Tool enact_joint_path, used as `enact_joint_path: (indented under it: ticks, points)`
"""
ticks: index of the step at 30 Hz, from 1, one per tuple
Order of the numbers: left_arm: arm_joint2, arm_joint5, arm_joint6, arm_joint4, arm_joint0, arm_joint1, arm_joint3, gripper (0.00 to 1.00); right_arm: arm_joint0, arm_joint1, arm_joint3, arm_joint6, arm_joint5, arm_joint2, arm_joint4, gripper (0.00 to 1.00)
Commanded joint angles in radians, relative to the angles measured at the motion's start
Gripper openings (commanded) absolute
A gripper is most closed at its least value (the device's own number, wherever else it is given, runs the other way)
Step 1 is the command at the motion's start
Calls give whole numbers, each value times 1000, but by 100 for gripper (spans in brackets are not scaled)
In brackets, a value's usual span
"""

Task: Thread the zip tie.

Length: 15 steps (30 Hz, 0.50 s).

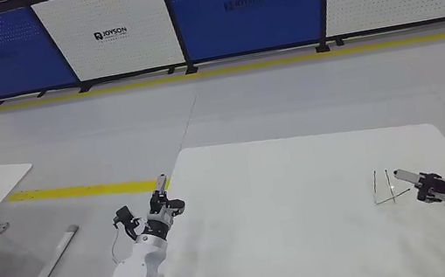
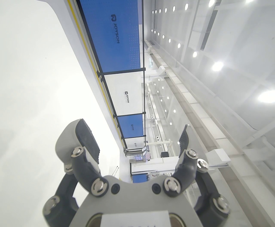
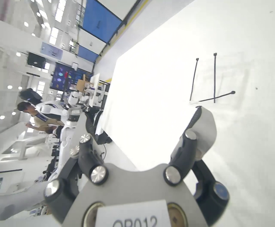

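Zip ties (image 3: 214,77) lie near wide-open right claw (image 3: 142,117).

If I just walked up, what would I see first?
Three thin black zip ties lie on the big white table, one crossing another. The right end effector is open just beside them. The left end effector is open too, at the table's opposite edge.

Black zip ties (image 3: 214,77) lie toward three o'clock on the plain white bench (image 1: 289,216). The left tool (image 2: 135,133) and right tool (image 3: 141,120) are pale grey with black ribbed pads (image 2: 88,139). At twelve o'clock, dotted panels (image 1: 248,1) alternate blue and white beyond a grey floor (image 1: 286,92) with yellow lines (image 1: 81,190).
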Motion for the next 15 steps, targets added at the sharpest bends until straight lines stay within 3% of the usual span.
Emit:
enact_joint_path:
  ticks: [1,15]
  points:
    - [0,0,0,0,0,0,0,100,-2,0,-1,-6,0,1,4,100]
    - [0,0,0,0,0,0,0,100,3,1,-1,10,-7,7,10,100]
